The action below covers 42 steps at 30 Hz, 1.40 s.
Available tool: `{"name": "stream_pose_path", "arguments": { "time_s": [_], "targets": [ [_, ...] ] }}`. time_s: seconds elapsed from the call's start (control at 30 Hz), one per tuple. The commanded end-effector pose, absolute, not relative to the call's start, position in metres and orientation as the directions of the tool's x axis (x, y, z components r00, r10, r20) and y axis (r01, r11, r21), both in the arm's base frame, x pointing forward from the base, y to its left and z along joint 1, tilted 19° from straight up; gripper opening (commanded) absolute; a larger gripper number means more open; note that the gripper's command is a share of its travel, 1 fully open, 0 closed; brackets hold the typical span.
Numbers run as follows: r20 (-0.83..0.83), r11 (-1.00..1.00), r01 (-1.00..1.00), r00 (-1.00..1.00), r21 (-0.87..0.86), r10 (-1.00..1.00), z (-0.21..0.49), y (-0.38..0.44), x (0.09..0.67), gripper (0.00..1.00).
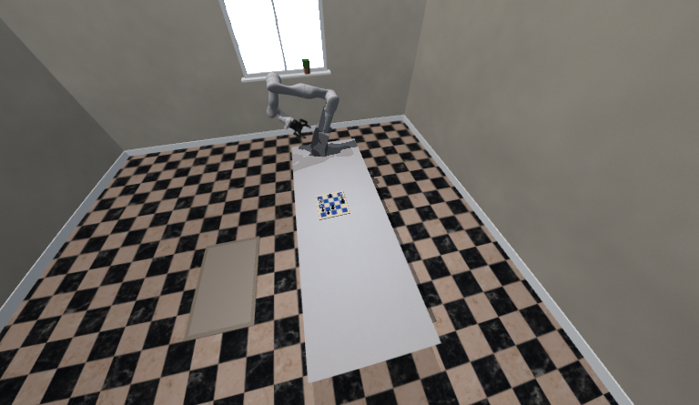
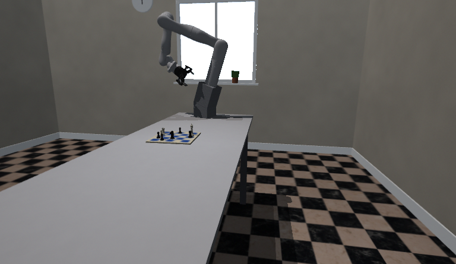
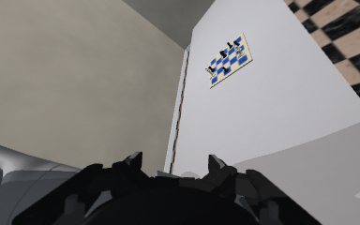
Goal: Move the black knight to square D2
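A small blue-and-cream chessboard (image 1: 332, 204) lies on the long grey table; it also shows in the exterior view (image 2: 173, 137) and in the wrist view (image 3: 230, 59). Several black pieces and a few pale ones stand upright on it. They are too small to tell which is the black knight. My gripper (image 2: 184, 74) hangs high in the air near the arm's base, far behind the board, open and empty. It also shows in the top view (image 1: 298, 125). Its two fingertips stand wide apart at the bottom of the wrist view.
The arm's base (image 2: 205, 104) stands at the table's far end. A potted plant (image 2: 234, 76) sits on the window sill behind it. A beige mat (image 1: 224, 286) lies on the checkered floor left of the table.
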<state>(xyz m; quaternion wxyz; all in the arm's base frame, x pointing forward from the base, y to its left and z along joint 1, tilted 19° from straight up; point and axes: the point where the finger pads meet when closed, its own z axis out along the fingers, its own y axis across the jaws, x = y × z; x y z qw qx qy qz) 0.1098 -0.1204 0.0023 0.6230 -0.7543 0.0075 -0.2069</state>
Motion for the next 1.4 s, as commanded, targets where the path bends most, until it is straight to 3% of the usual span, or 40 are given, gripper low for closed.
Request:
{"name": "stream_pose_path", "arguments": {
  "time_s": [0.0, 0.83, 1.37],
  "targets": [
    [0.304, -0.225, 0.247, 0.914, -0.943, -0.269, 0.003, -0.121, 0.110, 1.00],
    [0.316, -0.229, 0.258, 0.908, -0.939, -0.274, 0.002, -0.120, 0.114, 1.00],
    [0.459, -0.290, 0.375, 0.826, -0.881, -0.328, -0.009, -0.106, 0.161, 1.00]
  ]
}}
